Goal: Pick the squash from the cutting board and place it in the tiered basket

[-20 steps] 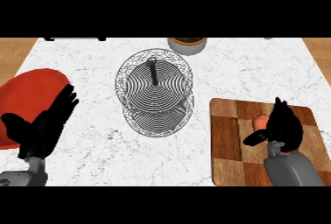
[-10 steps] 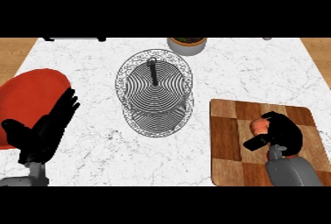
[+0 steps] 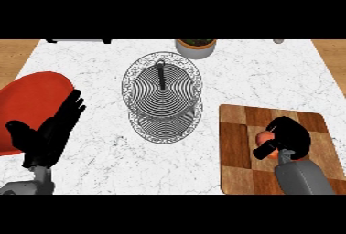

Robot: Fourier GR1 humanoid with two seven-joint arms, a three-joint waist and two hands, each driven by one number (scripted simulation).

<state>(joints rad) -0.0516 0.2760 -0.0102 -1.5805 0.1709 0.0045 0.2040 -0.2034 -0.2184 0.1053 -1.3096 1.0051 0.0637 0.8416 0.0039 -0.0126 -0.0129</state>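
My right hand (image 3: 292, 135) is at the lower right of the frame, curled down over the squash (image 3: 262, 136). Fingers and thumb are wrapped round it, so only a little orange shows at the hand's left side. I come at it from above because it lies flat on the cutting board (image 3: 238, 171), and a wrap from the top is what I judge will let me lift it straight off the wood. Whether it has left the board yet I cannot tell, since my hand covers where it would touch.

The basket (image 3: 177, 98) stands in the upper middle of the frame, well apart from the board and up and to the left of it. Its post rises from the centre of the upper tier. I think the carry will have to go up and over the rim and come down beside that post, not onto it.

My left hand (image 3: 49, 137) rests at the lower left, fingers straight and apart, holding nothing. It lies over the edge of the red plate (image 3: 30, 103), out of the path between board and basket. A pot (image 3: 196, 47) sits at the top edge behind the basket, on the white counter (image 3: 270, 77).
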